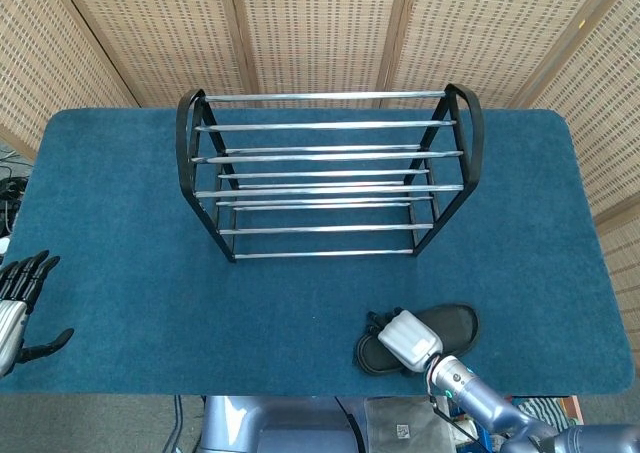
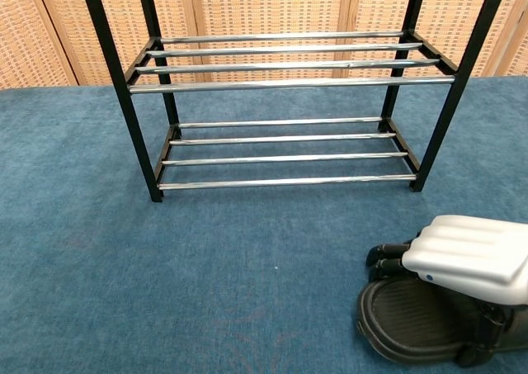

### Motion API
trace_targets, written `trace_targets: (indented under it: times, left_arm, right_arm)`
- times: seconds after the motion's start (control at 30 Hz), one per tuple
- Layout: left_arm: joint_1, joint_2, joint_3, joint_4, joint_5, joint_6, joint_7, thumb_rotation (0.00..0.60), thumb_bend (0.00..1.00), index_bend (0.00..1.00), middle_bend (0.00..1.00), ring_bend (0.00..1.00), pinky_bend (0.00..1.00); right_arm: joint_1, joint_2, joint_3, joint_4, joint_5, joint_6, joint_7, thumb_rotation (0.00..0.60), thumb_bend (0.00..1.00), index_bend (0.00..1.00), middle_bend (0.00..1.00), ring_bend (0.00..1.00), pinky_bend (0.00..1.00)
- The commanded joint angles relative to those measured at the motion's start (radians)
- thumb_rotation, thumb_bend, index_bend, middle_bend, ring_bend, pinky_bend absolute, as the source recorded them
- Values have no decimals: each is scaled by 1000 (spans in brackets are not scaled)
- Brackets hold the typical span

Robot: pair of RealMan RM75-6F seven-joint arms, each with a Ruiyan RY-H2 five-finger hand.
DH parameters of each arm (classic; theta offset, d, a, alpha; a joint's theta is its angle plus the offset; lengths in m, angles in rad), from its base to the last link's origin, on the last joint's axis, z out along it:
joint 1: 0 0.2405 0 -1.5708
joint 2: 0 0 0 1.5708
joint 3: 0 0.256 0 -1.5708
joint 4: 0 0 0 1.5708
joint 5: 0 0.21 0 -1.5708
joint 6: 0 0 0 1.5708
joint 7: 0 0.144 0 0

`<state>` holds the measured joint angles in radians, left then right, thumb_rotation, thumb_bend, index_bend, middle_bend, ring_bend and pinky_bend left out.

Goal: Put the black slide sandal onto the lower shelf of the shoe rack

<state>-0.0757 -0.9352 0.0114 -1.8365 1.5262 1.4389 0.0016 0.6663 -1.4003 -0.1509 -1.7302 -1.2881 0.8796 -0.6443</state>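
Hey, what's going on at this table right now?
The robot's right hand is over the black slide sandal on the blue table, fingers curled down at the sandal's far rim. The sandal lies on the table in front of the shoe rack, whose lower shelf holds nothing. The left hand waits at the table's edge, holding nothing.
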Motion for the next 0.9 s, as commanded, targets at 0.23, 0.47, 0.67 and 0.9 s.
trace_targets:
  times: [0.23,0.47,0.67,0.9]
  left_arm:
    - [-1,0,1,-2,1,-1,2,600,239,0,0,0,0]
    - [-2,0,1,-1,0,-4,1,600,239,0,0,0,0]
    - [-8,4,-5,2,-16,-14,-15,600,239,0,0,0,0]
    - [-19,9,-14,12,-42,-39,-37,600,239,0,0,0,0]
  right_arm:
    - [-10,23,-12,21,-179,45,94,600,320,519,540,474,500]
    - [30,58,14,3,-262,31,86,600,325,519,519,475,500]
    - [120,110,42,-9,-396,-13,143,600,377,519,522,474,500]
    - [200,117,44,3,-518,-53,218,600,437,519,519,474,500]
